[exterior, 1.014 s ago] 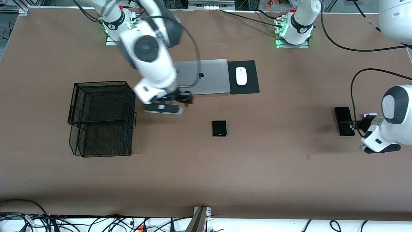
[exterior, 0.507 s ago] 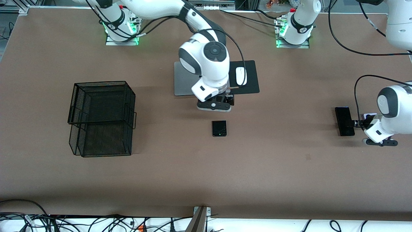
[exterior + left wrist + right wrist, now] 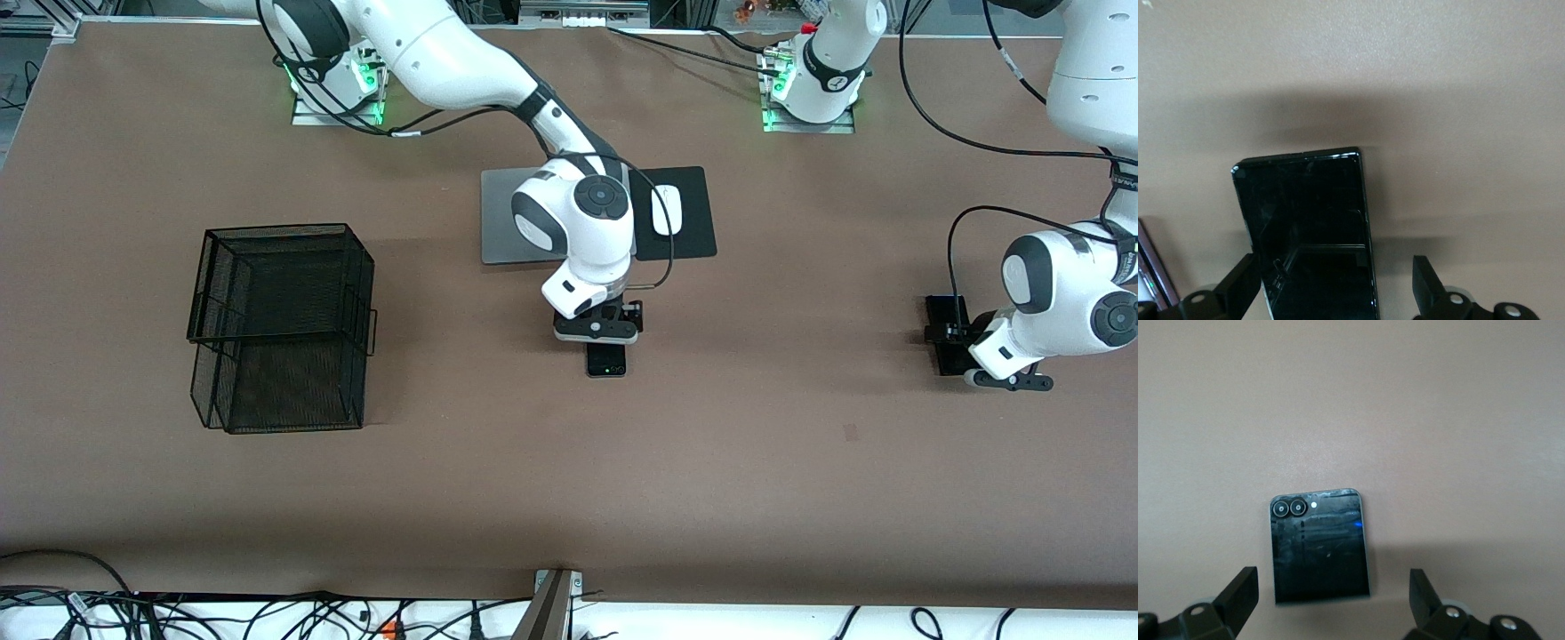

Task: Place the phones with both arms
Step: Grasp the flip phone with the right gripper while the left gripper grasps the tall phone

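The brown counter [image 3: 569,480] is carrying two phones — the right tool [image 3: 1331,603] is hovering spread over the folded phone [image 3: 1319,545], the left tool [image 3: 1335,290] gaping over the slim phone [image 3: 1308,230].

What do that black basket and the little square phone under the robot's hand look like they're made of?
The basket looks like thin black wire mesh: the table shows through its walls. The folded phone seems glossy glass or polished plastic, since its dark face mirrors streaks of light. The right hand hangs open over it.
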`<state>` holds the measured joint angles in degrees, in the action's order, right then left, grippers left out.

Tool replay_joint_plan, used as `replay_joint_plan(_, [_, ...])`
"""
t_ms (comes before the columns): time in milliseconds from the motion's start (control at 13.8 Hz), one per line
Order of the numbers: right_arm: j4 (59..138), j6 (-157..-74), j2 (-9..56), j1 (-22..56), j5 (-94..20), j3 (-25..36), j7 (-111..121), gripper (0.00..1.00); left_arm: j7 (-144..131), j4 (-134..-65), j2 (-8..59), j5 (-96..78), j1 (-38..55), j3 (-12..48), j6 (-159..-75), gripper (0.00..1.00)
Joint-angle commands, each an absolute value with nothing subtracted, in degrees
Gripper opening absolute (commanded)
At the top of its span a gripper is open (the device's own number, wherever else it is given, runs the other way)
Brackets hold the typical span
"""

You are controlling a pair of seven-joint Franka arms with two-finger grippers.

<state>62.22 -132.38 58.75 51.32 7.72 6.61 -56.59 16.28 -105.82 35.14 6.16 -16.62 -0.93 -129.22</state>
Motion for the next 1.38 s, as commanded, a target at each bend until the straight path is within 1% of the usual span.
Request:
replay_joint_plan(0, [58.6,-134.6,61.7,52.3,8.6,8.2,-57.1,1.00,17.5,-107.0,35.0,5.1,-17.6,-0.6,-129.9,1.00])
replay_joint_plan(434, [58.0,-139.8,65.1,53.0,8.7,9.7,-57.1,1.00,17.9,-106.6,34.7,5.4,-17.7,-0.7,-129.9,1.00])
replay_joint_plan(796, [58.0,-140.4,66.2,53.8,8.7,9.8,-57.2,0.98,18.8,-106.6,35.8,5.2,-18.9,-0.6,-130.1,1.00])
replay_joint_plan(869, [57.9,-140.5,66.4,53.9,8.7,9.8,-57.1,0.95,18.8,-106.6,36.0,5.2,-19.0,-0.6,-130.1,1.00])
replay_joint_plan(941, [58.0,-140.5,66.4,53.9,8.9,9.9,-57.0,0.86,18.8,-106.6,36.2,5.1,-19.2,-0.6,-130.1,1.00])
replay_joint_plan(1086, [58.0,-140.5,66.4,54.1,10.1,10.5,-56.8,0.60,18.5,-106.5,36.5,4.1,-19.1,-0.6,-129.9,1.00])
replay_joint_plan(1158, [58.0,-140.2,66.4,54.1,10.3,10.5,-56.5,0.56,18.5,-106.5,36.5,2.8,-19.1,-0.6,-129.5,0.92])
replay_joint_plan(1231, [58.0,-139.9,66.1,54.1,10.3,10.7,-56.2,0.53,18.4,-106.5,36.5,2.6,-19.1,-0.6,-129.3,0.74])
replay_joint_plan(1303, [58.0,-138.6,65.8,54.1,10.2,11.3,-55.9,0.49,18.4,-106.5,36.5,2.6,-19.1,-0.6,-129.1,0.61])
